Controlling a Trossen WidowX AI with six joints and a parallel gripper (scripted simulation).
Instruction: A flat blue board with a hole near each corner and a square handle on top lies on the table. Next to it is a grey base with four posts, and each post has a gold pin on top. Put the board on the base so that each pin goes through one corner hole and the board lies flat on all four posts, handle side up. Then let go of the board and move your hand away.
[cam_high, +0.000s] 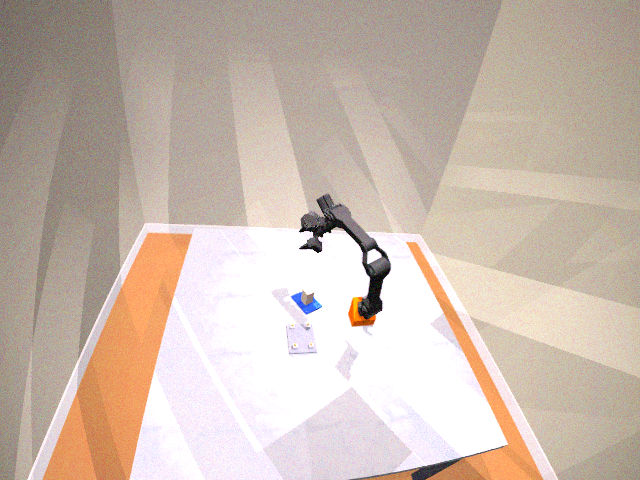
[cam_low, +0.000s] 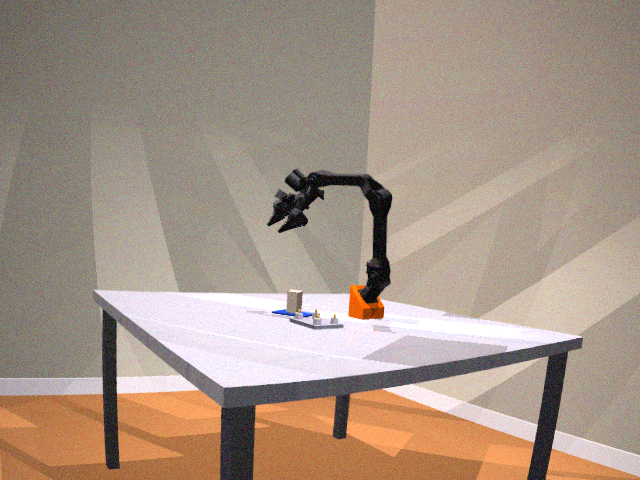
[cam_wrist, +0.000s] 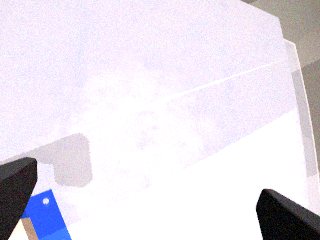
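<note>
1. Pale walls with slanting light bands stood behind your white table (cam_high: 222, 279) (cam_low: 180, 320) (cam_wrist: 175, 205), fwiw.
2. Your flat blue board (cam_high: 311, 309) (cam_low: 280, 312) (cam_wrist: 49, 220) lay on the tabletop just beside the grey four-post base (cam_high: 300, 336) (cam_low: 330, 326), not on it. Its tan block handle (cam_high: 307, 298) (cam_low: 294, 301) (cam_wrist: 30, 229) pointed up, so you had the right side up and something to grab.
3. You had the black parallel-jaw gripper (cam_high: 300, 238) (cam_low: 273, 227) (cam_wrist: 151, 187) well above the table, jaws spread wide with nothing between them. Made sense to me: the handle looked chunky, so you'd want that room.
4. Those gold pins (cam_high: 294, 345) (cam_low: 334, 315) stuck up from the posts, so I figured you'd need to lift high, then match the board's angle before lowering.
5. In your wrist view the handle sat off in a corner, so imo centring over it came first.
</note>
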